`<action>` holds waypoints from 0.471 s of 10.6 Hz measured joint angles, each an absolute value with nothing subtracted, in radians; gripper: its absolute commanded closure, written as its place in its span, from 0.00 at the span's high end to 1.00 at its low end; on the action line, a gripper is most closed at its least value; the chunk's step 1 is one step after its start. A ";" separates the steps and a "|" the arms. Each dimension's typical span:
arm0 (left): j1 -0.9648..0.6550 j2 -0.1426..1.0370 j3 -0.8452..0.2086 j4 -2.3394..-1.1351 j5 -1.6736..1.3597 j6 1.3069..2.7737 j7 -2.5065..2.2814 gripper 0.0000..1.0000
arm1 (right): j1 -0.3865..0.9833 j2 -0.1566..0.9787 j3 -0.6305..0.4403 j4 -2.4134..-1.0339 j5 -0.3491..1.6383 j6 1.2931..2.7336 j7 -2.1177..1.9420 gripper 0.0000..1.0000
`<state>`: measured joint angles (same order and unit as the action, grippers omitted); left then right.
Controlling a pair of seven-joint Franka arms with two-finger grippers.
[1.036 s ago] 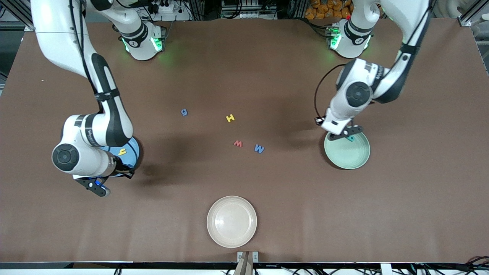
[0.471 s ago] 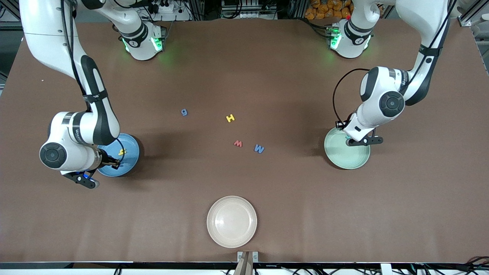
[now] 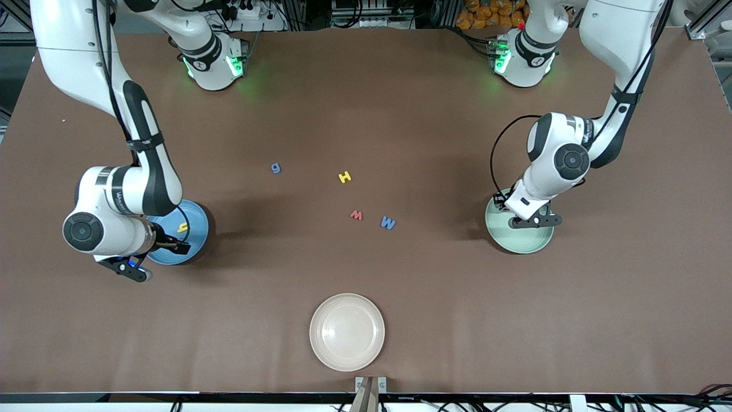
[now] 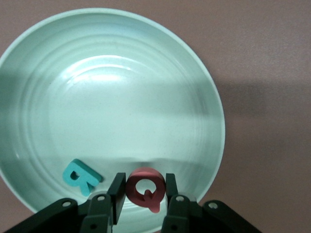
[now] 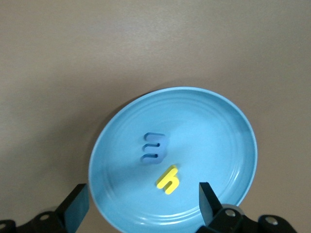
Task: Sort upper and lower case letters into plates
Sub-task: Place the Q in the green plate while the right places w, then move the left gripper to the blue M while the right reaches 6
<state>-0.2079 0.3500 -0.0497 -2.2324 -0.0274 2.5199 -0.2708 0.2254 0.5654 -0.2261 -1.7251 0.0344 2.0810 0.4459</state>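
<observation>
A robotics lab: two white robot arms point(image 3: 131, 143) bolted to a brown-covered bench point(image 3: 366, 103), with cables and aluminium framing point(image 3: 372, 11) along its edge.

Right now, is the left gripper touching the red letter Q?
Touching. In the left wrist view, the left gripper has its fingers pressed against both sides of the red Q, over the mint green plate.
</observation>
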 measured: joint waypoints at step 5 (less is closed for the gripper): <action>-0.214 0.352 -0.052 -2.231 -0.027 2.532 -0.262 1.00 | 0.325 0.471 -0.152 -1.772 0.037 2.070 0.502 1.00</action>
